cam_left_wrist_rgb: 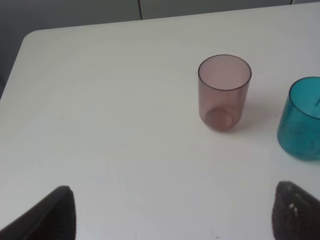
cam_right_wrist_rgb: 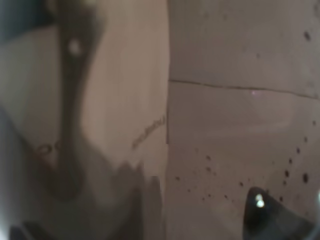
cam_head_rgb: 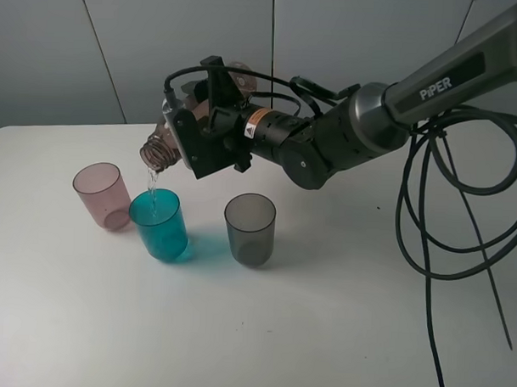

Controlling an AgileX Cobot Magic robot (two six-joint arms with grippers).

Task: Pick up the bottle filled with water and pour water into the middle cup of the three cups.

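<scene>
Spread wide with nothing between them, the dark fingers of the left gripper (cam_left_wrist_rgb: 175, 214) hang over bare worktop (cam_head_rgb: 279, 330), short of the pink cup (cam_left_wrist_rgb: 223, 92). The pour is in hand on the other side: the right gripper (cam_head_rgb: 197, 115) has its fingers pinched around the bottle (cam_head_rgb: 161, 150), tipped neck-down, and a thin stream of water (cam_head_rgb: 153, 186) falls into the middle cup (cam_head_rgb: 160, 228), which stands between the pink cup and the grey cup (cam_head_rgb: 249, 230). I cannot judge how full it is. Next, I reckon, I must hold the mouth steady above that rim, then roll the bottle upright before it overfills, minding the pink cup just beside it. On the arm I read "PiPER" (cam_head_rgb: 435, 87); the orange-and-white label (cam_head_rgb: 258, 124) at the wrist is too small to read.
</scene>
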